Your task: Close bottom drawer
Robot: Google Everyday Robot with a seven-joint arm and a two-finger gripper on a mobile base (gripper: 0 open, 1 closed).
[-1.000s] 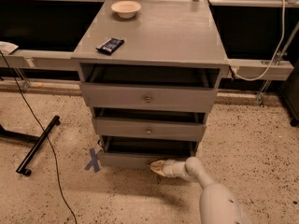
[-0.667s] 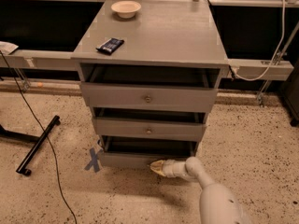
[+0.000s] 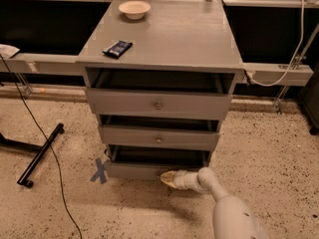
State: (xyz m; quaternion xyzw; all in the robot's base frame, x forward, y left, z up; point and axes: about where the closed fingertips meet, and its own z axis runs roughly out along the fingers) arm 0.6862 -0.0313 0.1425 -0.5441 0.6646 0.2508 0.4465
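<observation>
The bottom drawer is the lowest of three in the grey cabinet. It is pulled out a little, with a low grey front panel near the floor. My gripper is at the end of the white arm that comes in from the lower right. Its tan tip is against the middle of the bottom drawer's front, where it covers the knob. The middle drawer and the top drawer also stand slightly out.
A cream bowl and a dark packet lie on the cabinet top. Blue tape marks the floor at the drawer's left corner. A black stand leg and a cable lie on the speckled floor at left.
</observation>
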